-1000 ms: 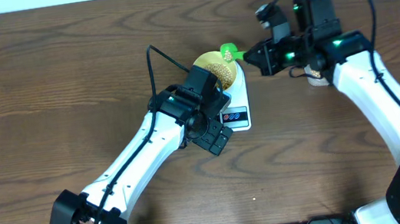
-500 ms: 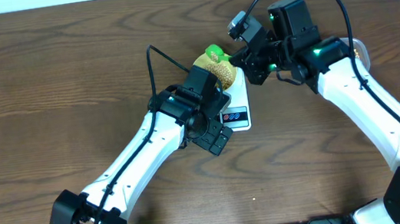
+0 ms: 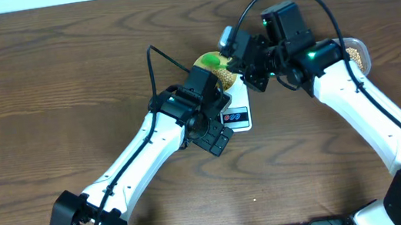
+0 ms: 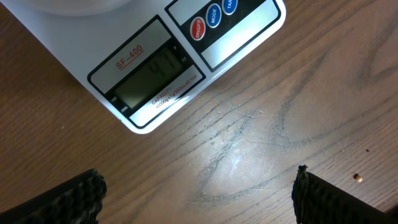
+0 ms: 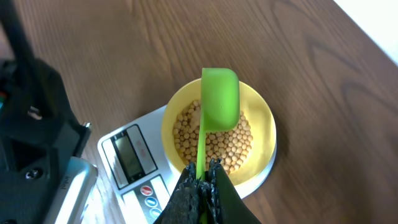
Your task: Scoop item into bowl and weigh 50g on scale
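Dark brown wood grain covers the table (image 3: 42,87), which fills nearly every view, with a pale strip along the top edge of the overhead picture. Near the centre of that picture lies the white scale (image 3: 237,115), its display end toward the bottom of the frame. On its platform sits the yellow bowl (image 5: 266,127), partly hidden from above by the left arm's wrist. The bowl holds a layer of tan beans (image 5: 219,144).

The right end effector (image 5: 203,182) is clamped on the thin handle of a green scoop (image 5: 220,98). The scoop's cup hangs over the middle of the bowl, above the beans. In the overhead picture the scoop shows as a green spot at the bowl's upper edge. Behind the right arm, at the upper right, a tub (image 3: 359,51) with more beans peeks out.

The left end effector (image 4: 198,182) hangs over bare table just below the scale's display end. Its dark fingers (image 4: 81,198) stand wide apart in the lower corners of the left wrist picture, with nothing between them. That view shows the scale's display (image 4: 149,78) with faint digits that look like 47, and a red and two blue buttons (image 4: 213,17) beside it. One stray bean lies on the table at the lower right.
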Available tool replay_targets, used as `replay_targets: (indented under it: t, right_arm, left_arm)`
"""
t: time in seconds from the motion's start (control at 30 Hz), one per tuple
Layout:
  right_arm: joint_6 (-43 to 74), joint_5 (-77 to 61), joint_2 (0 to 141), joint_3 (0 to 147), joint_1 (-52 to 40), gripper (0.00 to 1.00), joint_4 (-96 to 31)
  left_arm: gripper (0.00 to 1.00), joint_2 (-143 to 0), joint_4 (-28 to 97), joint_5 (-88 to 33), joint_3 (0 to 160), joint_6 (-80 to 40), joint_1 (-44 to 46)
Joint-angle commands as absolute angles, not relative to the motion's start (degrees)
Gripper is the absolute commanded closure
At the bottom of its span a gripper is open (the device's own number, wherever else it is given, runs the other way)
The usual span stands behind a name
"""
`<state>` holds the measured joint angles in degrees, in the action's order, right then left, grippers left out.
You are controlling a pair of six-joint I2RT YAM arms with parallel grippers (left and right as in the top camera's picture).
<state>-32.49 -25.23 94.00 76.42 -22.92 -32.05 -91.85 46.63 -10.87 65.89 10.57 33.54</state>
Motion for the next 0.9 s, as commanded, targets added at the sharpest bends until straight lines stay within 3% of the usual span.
replay_targets:
  t: [0.0, 0.5, 0.87]
  right_arm:
    - [-38.72, -22.5, 92.95, 78.0, -23.55, 0.99, -32.14]
    - [-37.91, -19.53, 92.95, 78.0, -23.27, 0.99, -32.27]
    - [-18.06, -19.64, 92.95, 78.0, -16.21, 0.99, -26.04]
  left_arm:
    - [0.02, -92.49, 46.85, -11.35, 65.63, 11.11, 33.63]
    - [0.02, -92.49, 46.85, -11.35, 65.63, 11.11, 33.63]
    - [0.02, -92.49, 46.85, -11.35, 65.63, 11.11, 33.63]
